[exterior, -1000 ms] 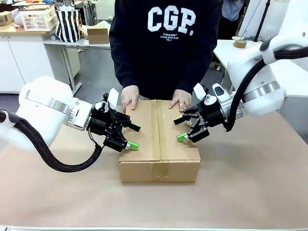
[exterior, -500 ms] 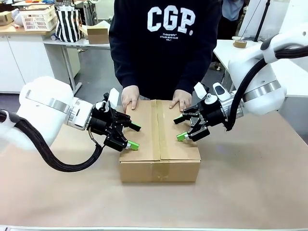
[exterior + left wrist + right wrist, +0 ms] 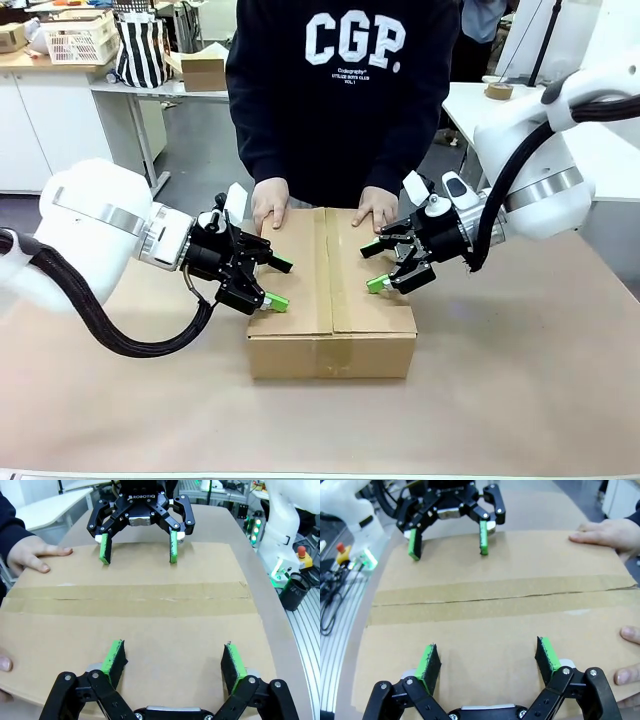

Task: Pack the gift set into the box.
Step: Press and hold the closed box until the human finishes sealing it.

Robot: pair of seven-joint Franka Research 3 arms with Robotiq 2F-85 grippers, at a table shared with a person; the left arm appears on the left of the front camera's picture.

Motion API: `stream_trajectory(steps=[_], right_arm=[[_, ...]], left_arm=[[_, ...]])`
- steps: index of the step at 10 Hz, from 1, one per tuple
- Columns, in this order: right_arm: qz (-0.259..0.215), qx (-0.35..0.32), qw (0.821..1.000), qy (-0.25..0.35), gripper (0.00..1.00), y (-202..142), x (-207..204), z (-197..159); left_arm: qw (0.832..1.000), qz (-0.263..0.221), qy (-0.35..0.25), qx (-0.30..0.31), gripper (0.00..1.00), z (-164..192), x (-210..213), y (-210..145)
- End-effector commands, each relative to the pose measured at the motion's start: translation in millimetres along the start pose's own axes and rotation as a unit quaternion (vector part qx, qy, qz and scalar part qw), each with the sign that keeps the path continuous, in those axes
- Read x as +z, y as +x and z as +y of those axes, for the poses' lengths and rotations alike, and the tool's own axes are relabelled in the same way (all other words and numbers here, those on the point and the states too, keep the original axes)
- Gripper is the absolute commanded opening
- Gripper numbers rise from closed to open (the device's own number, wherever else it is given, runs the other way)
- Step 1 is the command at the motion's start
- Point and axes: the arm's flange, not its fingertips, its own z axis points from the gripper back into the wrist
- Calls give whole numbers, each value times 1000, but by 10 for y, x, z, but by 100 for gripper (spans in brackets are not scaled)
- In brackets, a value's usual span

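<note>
The box [image 3: 331,292] sits at the middle of the table [image 3: 520,380], its flaps folded down flat and a strip of brown tape [image 3: 130,599] running along the seam where the two top flaps meet. The gift set is not visible in any view; whether it lies inside the closed carton cannot be told.

The left gripper [image 3: 272,283] hangs over the box's left edge with its jaws spread wide, gripping nothing — one green pad [image 3: 276,302] rests at or just above the left flap near the front corner, the other fingertip is farther back along the same edge. In the left wrist view both of its pads [image 3: 114,658] stand apart over bare cardboard.

The right gripper [image 3: 374,266] mirrors it on the box's right flap, jaws likewise wide apart and empty, its lower green pad [image 3: 377,284] close to the cardboard; whether it touches is not clear. The right wrist view shows its fingers [image 3: 428,666] straddling plain flap surface on its side of the tape.

At the box's far edge, the person in a dark sweatshirt [image 3: 345,90] presses both hands down on the top: one hand [image 3: 270,204] on the left flap, the other hand [image 3: 376,208] on the right flap, fingers flat on the cardboard.
</note>
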Motion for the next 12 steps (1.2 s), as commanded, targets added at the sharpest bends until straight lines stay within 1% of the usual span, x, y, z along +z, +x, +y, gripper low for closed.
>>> stream_trajectory(steps=[1, 12], right_arm=[[4, -1, 1000, -2, 100, -16, -15, 18], [4, -1, 1000, -2, 100, -16, -15, 18]], left_arm=[[1000, -2, -1, -3, 100, -6, 1, -7], [1000, -2, -1, -3, 100, -6, 1, -7]])
